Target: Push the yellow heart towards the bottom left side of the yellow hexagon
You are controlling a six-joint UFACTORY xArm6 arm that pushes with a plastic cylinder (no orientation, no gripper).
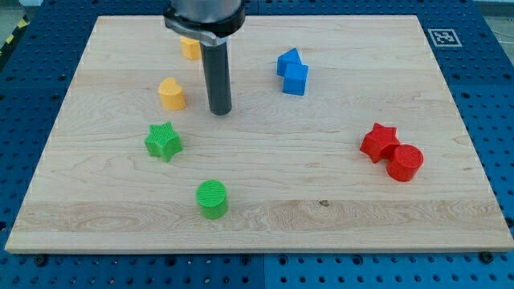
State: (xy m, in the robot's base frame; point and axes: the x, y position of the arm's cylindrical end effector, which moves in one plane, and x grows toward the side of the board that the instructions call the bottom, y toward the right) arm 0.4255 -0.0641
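Observation:
The yellow heart (172,94) lies on the wooden board in the upper left part of the view. The yellow hexagon (190,49) is above it and slightly to the right, near the view's top, partly hidden behind the arm's dark body. My tip (220,111) rests on the board to the right of the yellow heart, a short gap away, and below the hexagon.
A green star (163,141) lies below the heart. A green cylinder (212,198) is lower, near the middle. Two blue blocks (292,72) touch each other right of the rod. A red star (378,142) and red cylinder (404,162) sit at the right.

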